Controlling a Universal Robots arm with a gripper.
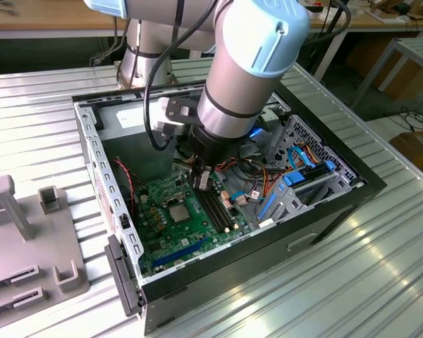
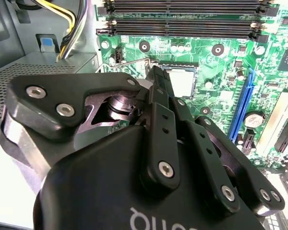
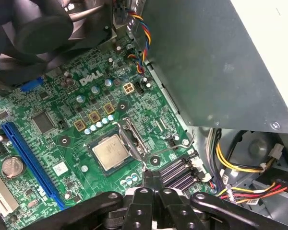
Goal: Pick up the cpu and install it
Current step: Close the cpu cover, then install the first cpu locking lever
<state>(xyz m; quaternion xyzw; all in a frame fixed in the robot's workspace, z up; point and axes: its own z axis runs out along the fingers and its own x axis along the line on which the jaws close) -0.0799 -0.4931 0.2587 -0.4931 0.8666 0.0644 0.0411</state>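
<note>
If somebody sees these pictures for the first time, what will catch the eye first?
The big grey and light-blue robot arm reaching down into the open computer case. Then the green motherboard, where the silver cpu lies in its socket, with the black gripper close beside it.

We are seeing a white printed logo (image 3: 91,78) on the green motherboard (image 3: 72,108) in the first wrist view, and a small white sticker (image 3: 60,168) near the blue slot (image 3: 31,160); its print is too small to read. In the second wrist view, we are noticing pale lettering (image 2: 158,221), cut by the edge, on the black housing (image 2: 101,191) of the gripper (image 2: 156,79).
</note>
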